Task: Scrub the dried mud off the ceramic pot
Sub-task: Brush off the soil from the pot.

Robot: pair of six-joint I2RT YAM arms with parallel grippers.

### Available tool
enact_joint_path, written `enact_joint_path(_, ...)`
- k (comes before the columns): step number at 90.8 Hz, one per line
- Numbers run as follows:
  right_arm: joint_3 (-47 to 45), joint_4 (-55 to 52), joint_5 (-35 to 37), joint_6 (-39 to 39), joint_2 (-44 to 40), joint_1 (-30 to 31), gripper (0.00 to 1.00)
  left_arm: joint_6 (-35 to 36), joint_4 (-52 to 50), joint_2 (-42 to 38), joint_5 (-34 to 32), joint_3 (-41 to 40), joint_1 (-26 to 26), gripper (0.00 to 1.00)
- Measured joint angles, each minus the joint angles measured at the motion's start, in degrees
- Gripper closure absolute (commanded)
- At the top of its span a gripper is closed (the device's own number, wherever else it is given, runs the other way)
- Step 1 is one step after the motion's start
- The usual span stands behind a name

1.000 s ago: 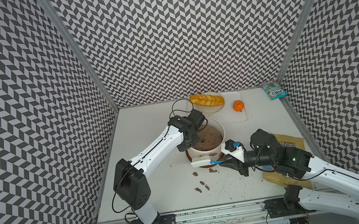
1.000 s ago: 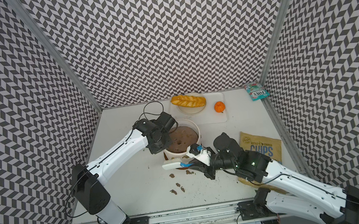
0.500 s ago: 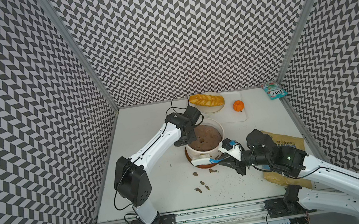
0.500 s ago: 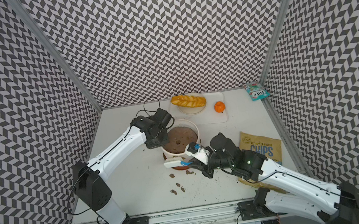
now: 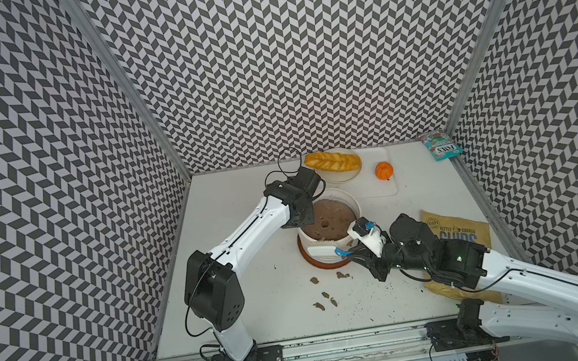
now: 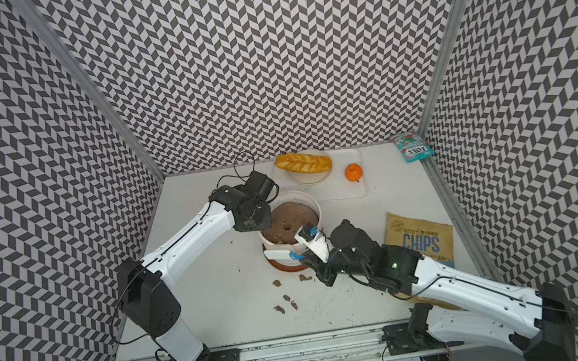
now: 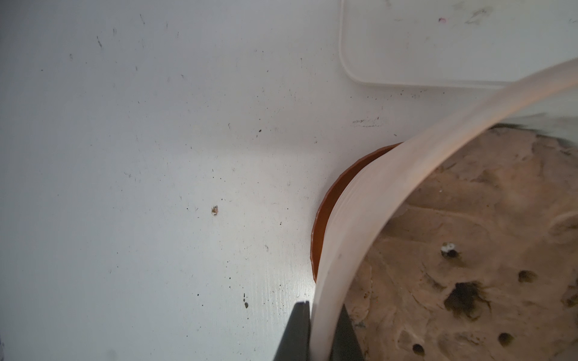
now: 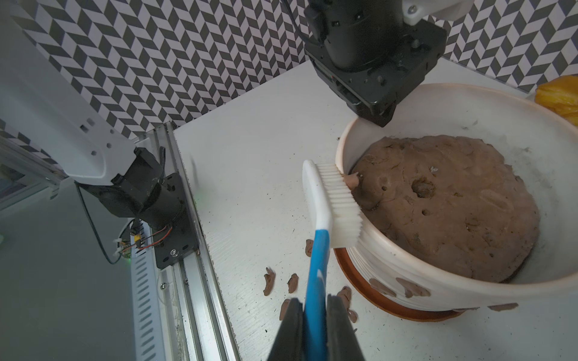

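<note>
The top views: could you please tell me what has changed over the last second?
The left gripper, jaws clamped on the rim of the ceramic pot, shifted slightly off its middle, uncovering more soil. The right gripper, shut on the brush, edged toward the pot, bristles against its rim. Nothing was grasped or released. The dried mud flakes, bread, orange and chips bag stayed.

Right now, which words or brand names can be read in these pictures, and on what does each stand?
"CHIPS": flat tan paper snack bag.
"KETTLE COOKED": the same bag.
"FOX'S": small teal plastic packet.
The bag's round badge and finer print: too small to read.
</note>
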Motion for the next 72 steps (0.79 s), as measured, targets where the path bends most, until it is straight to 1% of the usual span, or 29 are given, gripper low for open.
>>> enact_joint_path(20,1.03,-1.2,1.81,4.22,1.44,1.27,1.0,1.99,2.08,0.0,-0.55,-0.46,0.07,1.0)
enact_joint_path(49,-0.09,-1.2,3.89,7.91,1.22,3.34,1.0,3.19,2.95,0.0,-0.59,-0.7,0.37,1.0)
enact_joint_path(72,-1.36,-6.95,4.74,9.29,0.81,4.66,1.0,4.26,3.48,0.0,-0.52,-0.76,0.48,1.0)
